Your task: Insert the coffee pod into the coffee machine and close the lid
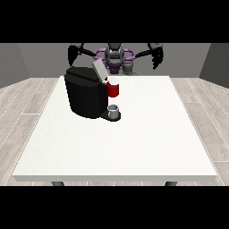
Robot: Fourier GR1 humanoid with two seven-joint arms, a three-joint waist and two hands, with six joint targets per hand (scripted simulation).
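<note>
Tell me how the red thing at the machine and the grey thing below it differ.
The red thing at the machine is red and sits high, by the raised lid; the grey thing is grey and sits low on the machine's base. The red one looks larger. Both are at the coffee machine's front.

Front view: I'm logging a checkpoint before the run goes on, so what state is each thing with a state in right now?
Coffee machine: upright on the table, towards its far left part.
Machine lid: raised, tilted open.
Red thing at the machine: at the machine's front, below the lid.
Grey thing: on the machine's base, below the red thing.
Robot hand at the view's left: raised, holding nothing.
Robot hand at the view's right: raised, holding nothing.
</note>
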